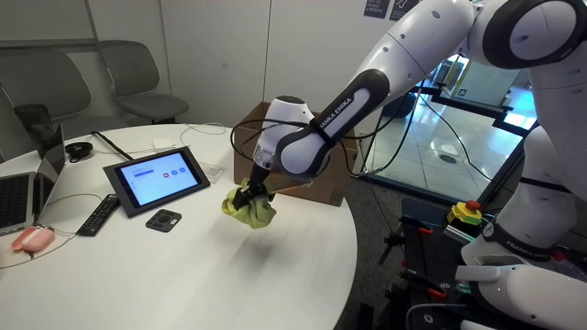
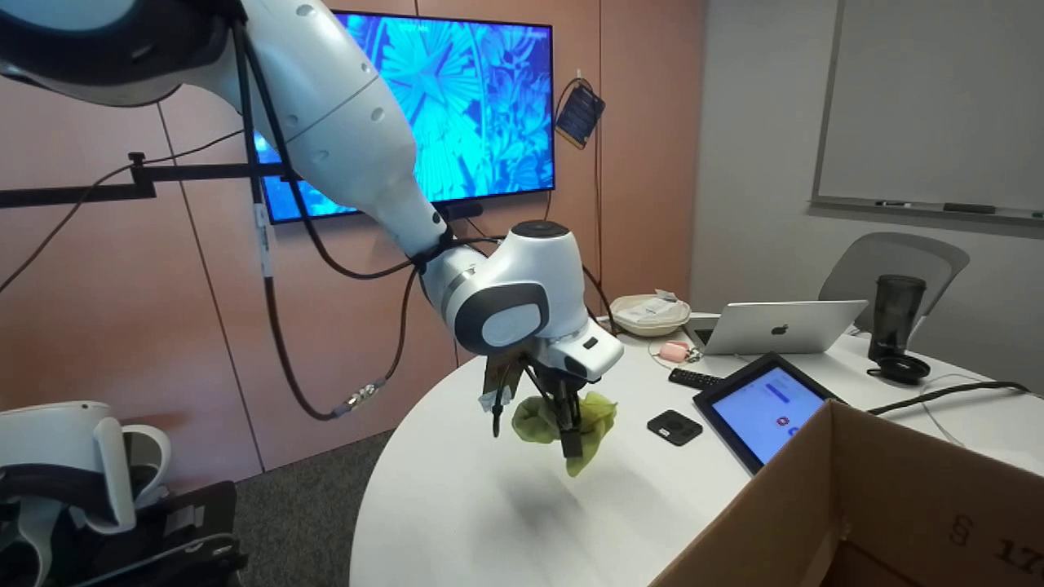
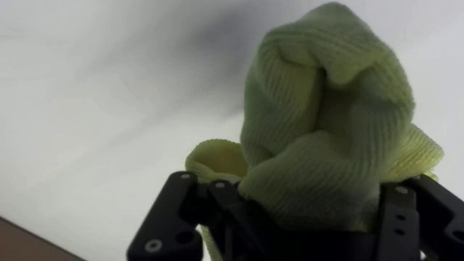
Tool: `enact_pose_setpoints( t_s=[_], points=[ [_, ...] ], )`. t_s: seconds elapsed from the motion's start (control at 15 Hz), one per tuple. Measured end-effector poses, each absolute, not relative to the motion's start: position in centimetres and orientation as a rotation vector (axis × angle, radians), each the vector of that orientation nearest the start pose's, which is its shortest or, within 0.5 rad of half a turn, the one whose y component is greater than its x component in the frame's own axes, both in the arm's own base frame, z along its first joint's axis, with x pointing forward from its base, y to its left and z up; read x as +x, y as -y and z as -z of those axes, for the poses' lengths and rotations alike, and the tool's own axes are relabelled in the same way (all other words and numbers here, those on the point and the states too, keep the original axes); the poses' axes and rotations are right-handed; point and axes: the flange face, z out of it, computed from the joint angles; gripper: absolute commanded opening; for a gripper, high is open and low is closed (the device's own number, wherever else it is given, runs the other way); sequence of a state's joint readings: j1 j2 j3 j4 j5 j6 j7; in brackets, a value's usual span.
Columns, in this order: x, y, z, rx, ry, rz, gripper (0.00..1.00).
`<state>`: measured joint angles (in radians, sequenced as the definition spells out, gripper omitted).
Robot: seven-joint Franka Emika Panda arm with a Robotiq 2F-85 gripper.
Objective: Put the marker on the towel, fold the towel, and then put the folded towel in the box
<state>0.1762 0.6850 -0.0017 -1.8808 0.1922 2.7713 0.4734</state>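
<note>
Pinching the crumpled towel [image 1: 251, 214], presumably so its folds travel as one bundle, the gripper [image 1: 253, 195] hangs with the table [image 1: 183, 275] beneath it and the open box [image 1: 331, 183], the likely destination, near it.

Open air between towel [image 1: 254, 214] and tabletop [image 1: 183, 284], box [image 1: 322, 190] as obstacle nearby.
</note>
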Motion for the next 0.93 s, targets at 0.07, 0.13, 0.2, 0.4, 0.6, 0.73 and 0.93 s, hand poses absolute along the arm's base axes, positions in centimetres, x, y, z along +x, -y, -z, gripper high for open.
enact_pose_setpoints(
  t_s=[0.07, 0.13, 0.2, 0.4, 0.6, 0.73, 0.93],
  points=[
    [64.3, -9.6, -17.1, -2.886, -0.744, 0.281, 0.04],
    [64.5, -8.8, -18.1, -2.869, -0.784, 0.310, 0.04],
    [64.8, -8.1, -19.2, -2.850, -0.821, 0.341, 0.04],
    [65.7, -6.1, -22.8, -2.790, -0.908, 0.440, 0.04],
    [66.5, -4.2, -26.4, -2.725, -0.995, 0.526, 0.04],
    [67.1, -2.5, -28.8, -2.671, -1.074, 0.586, 0.04],
    [68.0, 1.3, -32.0, -2.561, -1.246, 0.686, 0.04]
  ],
)
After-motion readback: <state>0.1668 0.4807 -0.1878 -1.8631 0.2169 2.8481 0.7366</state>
